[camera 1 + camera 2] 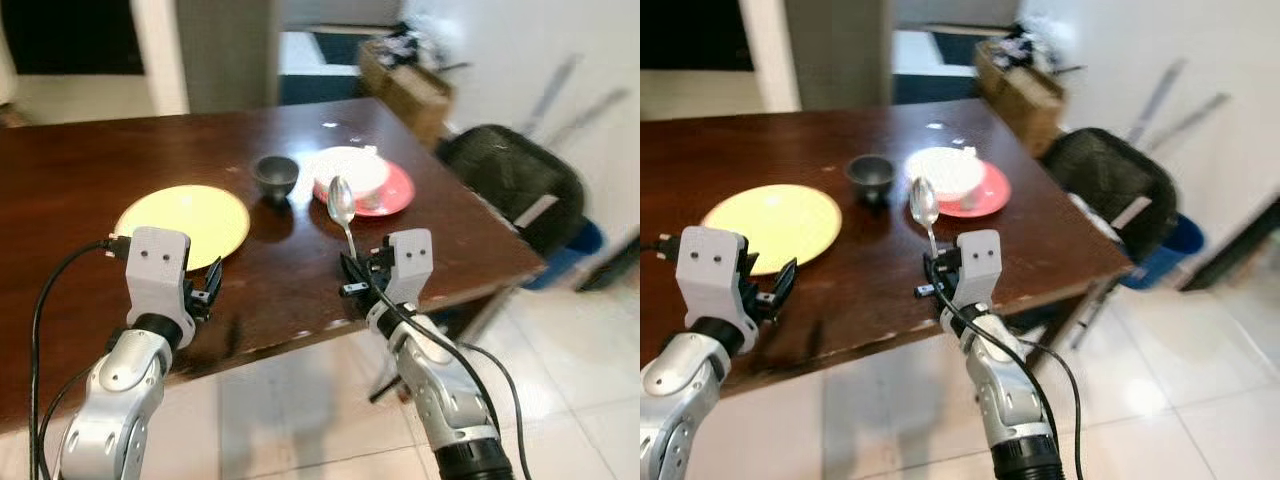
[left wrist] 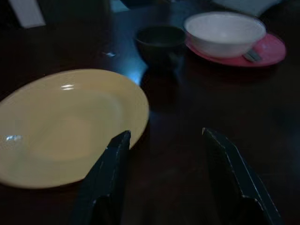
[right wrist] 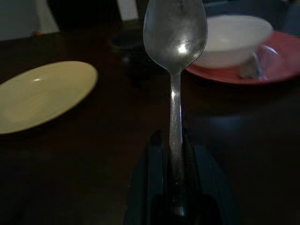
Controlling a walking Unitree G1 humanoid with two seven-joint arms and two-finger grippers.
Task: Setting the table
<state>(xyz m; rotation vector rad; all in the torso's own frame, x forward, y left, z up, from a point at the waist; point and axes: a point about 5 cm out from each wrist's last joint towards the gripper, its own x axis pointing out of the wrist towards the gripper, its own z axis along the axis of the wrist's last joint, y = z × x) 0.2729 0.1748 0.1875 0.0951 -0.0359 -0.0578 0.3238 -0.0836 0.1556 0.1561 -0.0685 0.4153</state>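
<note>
A metal spoon (image 3: 174, 42) stands out from the right gripper (image 1: 357, 277), whose two black fingers are pressed together on the lower end of its handle. The spoon is plain silver, with an oval bowl that looks dull and slightly smudged, one bright glint near its middle, and a slim straight handle. It is held above the near edge of the dark brown wooden table (image 1: 60, 180), towards the table's near right corner, with its bowl pointing away from the robot towards the far dishes.

On the table a yellow plate (image 1: 185, 222) lies near the near edge, left of centre. Behind it, towards the middle, sits a small dark cup (image 1: 275, 176). Just beside the cup on the right, a red plate (image 1: 392, 193) carries a white bowl (image 1: 350, 168). The left gripper (image 1: 207, 291) hovers at the near edge just in front of the yellow plate, its fingers spread apart and holding nothing.

The right wrist view gives the close look at the spoon's surface and the fingers squeezing its handle, and shows a pale utensil resting on the red plate beside the bowl; the left wrist view shows it too. The head views add the surroundings: a black chair (image 1: 510, 180) past the table's right edge, a pale tiled floor (image 1: 580, 400) and a cardboard box (image 1: 410, 85) beyond the far right corner.
</note>
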